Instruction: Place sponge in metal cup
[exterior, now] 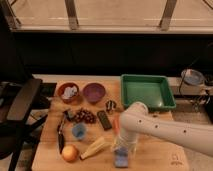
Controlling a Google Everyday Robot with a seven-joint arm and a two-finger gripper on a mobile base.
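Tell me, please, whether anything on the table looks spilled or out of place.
Nothing stands out. The sponge lies flat near the front of the table, directly below the gripper; the metal cup sits beside the dark bar.

The desk (155,159) is matt wood; the sponge (121,160) under the smooth white end effector (123,146) looks soft. The metal cup (110,105) glints, glossy.

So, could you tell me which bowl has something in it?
The brown bowl, left of the purple bowl, holds something white; the tool is at the sponge.
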